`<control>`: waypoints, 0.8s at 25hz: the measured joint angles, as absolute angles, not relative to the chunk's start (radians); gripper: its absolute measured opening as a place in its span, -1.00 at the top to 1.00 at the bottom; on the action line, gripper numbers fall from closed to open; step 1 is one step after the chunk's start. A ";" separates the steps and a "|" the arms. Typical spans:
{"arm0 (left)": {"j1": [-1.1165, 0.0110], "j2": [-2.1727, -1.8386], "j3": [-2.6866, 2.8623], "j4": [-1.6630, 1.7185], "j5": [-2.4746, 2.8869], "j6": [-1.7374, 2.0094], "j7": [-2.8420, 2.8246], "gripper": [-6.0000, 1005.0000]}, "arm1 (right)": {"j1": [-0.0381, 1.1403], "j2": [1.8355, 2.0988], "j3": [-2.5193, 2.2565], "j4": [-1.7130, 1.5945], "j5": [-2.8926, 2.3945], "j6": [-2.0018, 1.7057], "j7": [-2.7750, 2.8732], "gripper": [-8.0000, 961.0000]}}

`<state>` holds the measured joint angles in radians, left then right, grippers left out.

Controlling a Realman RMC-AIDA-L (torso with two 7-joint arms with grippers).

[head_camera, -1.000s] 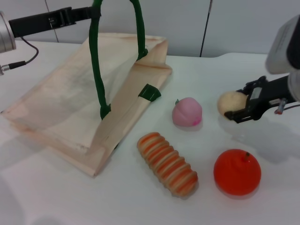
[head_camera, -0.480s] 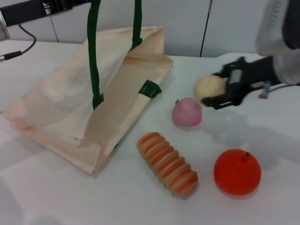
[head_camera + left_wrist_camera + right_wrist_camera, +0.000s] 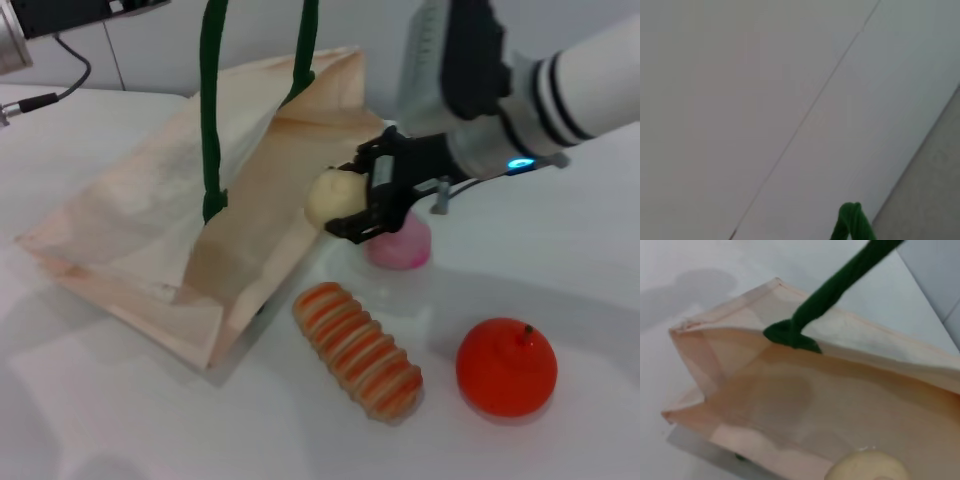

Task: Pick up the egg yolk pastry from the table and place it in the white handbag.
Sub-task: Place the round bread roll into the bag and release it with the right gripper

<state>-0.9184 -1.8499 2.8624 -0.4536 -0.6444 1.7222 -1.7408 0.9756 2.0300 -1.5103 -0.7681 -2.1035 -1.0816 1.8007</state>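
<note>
Bright, even light is falling from above, washing the table (image 3: 590,270) nearly white. Soft shadows are lying under the orange (image 3: 506,367), the bread (image 3: 357,349) and the bag (image 3: 150,230). The right arm (image 3: 560,90) is smearing with motion blur. The left wrist view is showing pale haze, with 1 green handle (image 3: 852,225) out of focus. The pastry (image 3: 868,467) is blurring at the frame edge.
</note>
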 joint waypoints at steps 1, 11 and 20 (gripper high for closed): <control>-0.921 -1.850 2.862 -0.453 -0.644 1.726 -1.744 0.75 | 0.988 2.031 -1.534 -0.751 -2.086 -1.062 1.800 -0.46; -0.929 -1.850 2.862 -0.454 -0.659 1.737 -1.752 0.75 | 1.082 2.034 -1.747 -0.691 -1.884 -0.922 1.787 -0.46; -0.956 -1.850 2.862 -0.450 -0.659 1.758 -1.754 0.75 | 1.125 2.038 -1.926 -0.656 -1.717 -0.721 1.760 -0.45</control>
